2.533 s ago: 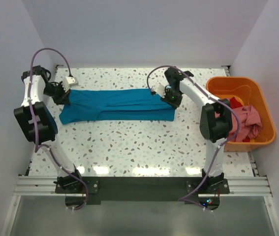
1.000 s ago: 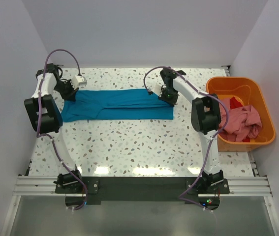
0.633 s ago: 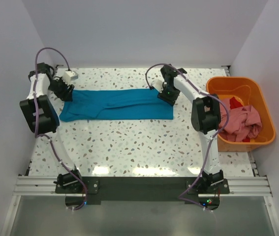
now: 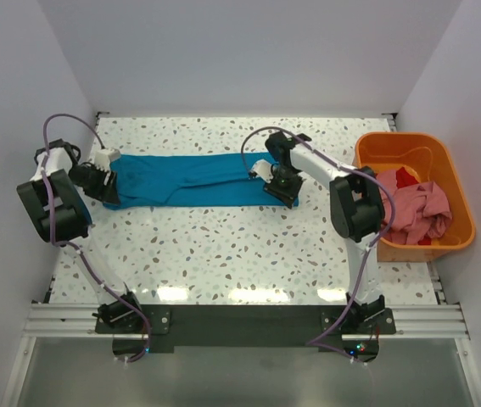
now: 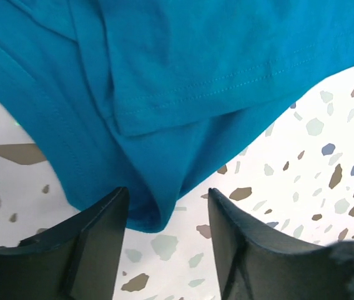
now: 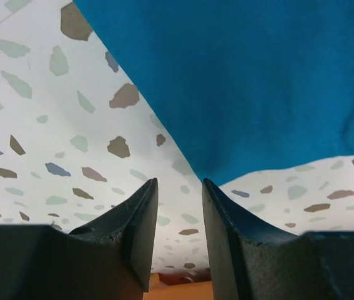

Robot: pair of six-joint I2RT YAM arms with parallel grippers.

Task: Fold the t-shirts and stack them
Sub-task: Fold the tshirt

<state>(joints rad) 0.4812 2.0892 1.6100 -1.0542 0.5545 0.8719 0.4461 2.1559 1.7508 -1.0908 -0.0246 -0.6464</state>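
Note:
The teal-blue t-shirt [image 4: 198, 180] lies folded into a long strip across the far half of the table. My left gripper [image 4: 103, 175] is low at its left end. In the left wrist view it [image 5: 167, 212] stands open, and a rounded fold of the teal cloth [image 5: 145, 206] reaches between the fingertips [image 5: 105, 225] unpinched. My right gripper [image 4: 276, 183] is at the strip's right end. It [image 6: 180, 190] is open, with the shirt's corner [image 6: 214, 162] just past its fingertips [image 6: 140, 206]. A pink t-shirt [image 4: 422, 212] and a red one [image 4: 405, 177] lie crumpled in the tub.
An orange plastic tub [image 4: 456, 182] stands at the right edge of the speckled table [image 4: 240, 254], close to the right arm's elbow. Its orange rim [image 6: 177, 290] shows low in the right wrist view. White walls close in on three sides.
Both grippers have gone from shut to open. Each has moved from the strip's far edge toward its near corners. The shirt lies flat.

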